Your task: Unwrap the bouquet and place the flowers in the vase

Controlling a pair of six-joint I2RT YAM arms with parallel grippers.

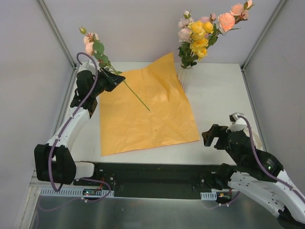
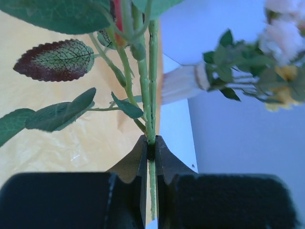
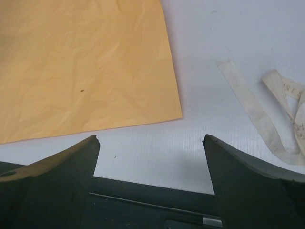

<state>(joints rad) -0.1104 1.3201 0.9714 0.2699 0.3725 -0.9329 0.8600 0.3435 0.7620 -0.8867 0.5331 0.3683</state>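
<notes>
The bouquet is apart: its orange paper (image 1: 143,107) lies flat on the table and the cream ribbon (image 3: 267,114) lies loose near the right arm. The white ribbed vase (image 1: 185,76) stands at the back, right of centre, with pink and yellow flowers (image 1: 200,36) in it. My left gripper (image 1: 112,78) is raised over the paper's back left corner. It is shut on the green stem (image 2: 151,95) of a pink flower (image 1: 90,43), whose tail slants down over the paper. My right gripper (image 1: 212,136) hovers open and empty at the front right.
Grey walls with metal posts close in the table on three sides. A black strip (image 1: 157,176) runs along the near edge between the arm bases. In the left wrist view the vase (image 2: 178,85) and its flowers (image 2: 267,71) lie to the right of the held stem.
</notes>
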